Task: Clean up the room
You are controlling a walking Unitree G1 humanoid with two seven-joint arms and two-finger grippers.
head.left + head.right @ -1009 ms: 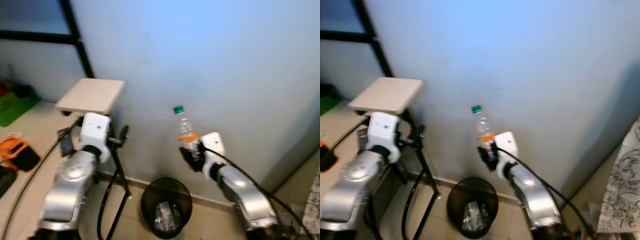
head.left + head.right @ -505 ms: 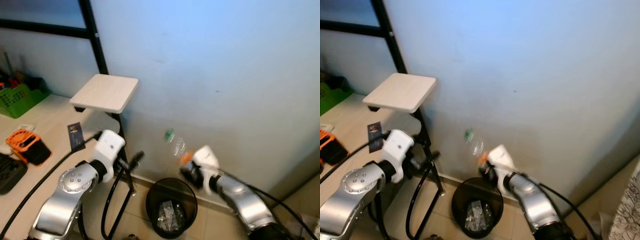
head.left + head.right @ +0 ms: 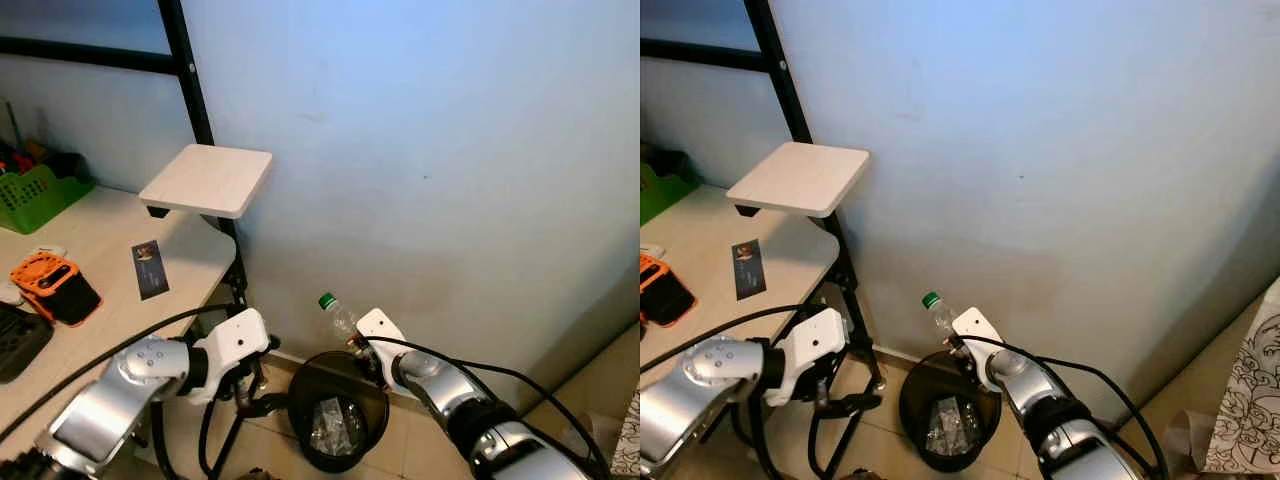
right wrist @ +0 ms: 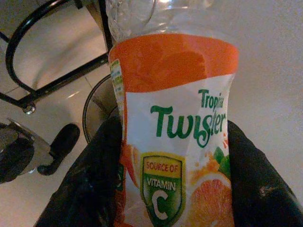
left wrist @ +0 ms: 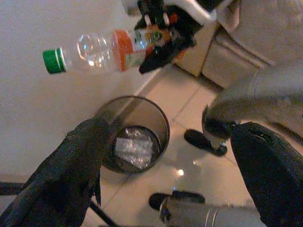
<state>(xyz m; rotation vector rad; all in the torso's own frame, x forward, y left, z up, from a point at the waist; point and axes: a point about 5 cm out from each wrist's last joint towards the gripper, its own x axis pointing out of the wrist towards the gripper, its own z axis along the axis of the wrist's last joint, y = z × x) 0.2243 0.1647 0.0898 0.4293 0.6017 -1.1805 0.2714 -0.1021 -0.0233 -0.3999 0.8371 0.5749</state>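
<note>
Right pincer [image 3: 362, 352] grips a plastic bottle [image 3: 338, 318] around its orange label, the black fingers [image 4: 90, 179] pressed to either side of it, as the right wrist view shows plainly. The bottle, clear with a green cap [image 3: 326, 300], is held just above the far rim of a black bin [image 3: 338, 400] that stands on the tiled floor against the wall; it tilts with its cap up and away from the arm, toward the wall. The bin already holds some crumpled clear wrapping [image 5: 130, 147]. By my judgement the step in hand is dropping the bottle into the bin, and it is close to done: the bottle seems to hang over the rim rather than squarely over the opening, so the next move calls for bringing it a little more over the middle, then parting the fingers to let it fall. A risk is that the long bottle strikes the rim and tips out onto the floor. The right arm reaches low and forward, bent at the elbow, its wrist near the wall. The left pincer [image 3: 258, 385] hangs low beside the bin, near the black leg of a stand [image 3: 232, 290], its fingers [image 5: 71, 175] spread apart and holding nothing. To the left, a tabletop [image 3: 90, 250] carries an orange case [image 3: 55, 288] and a card [image 3: 148, 268].
</note>
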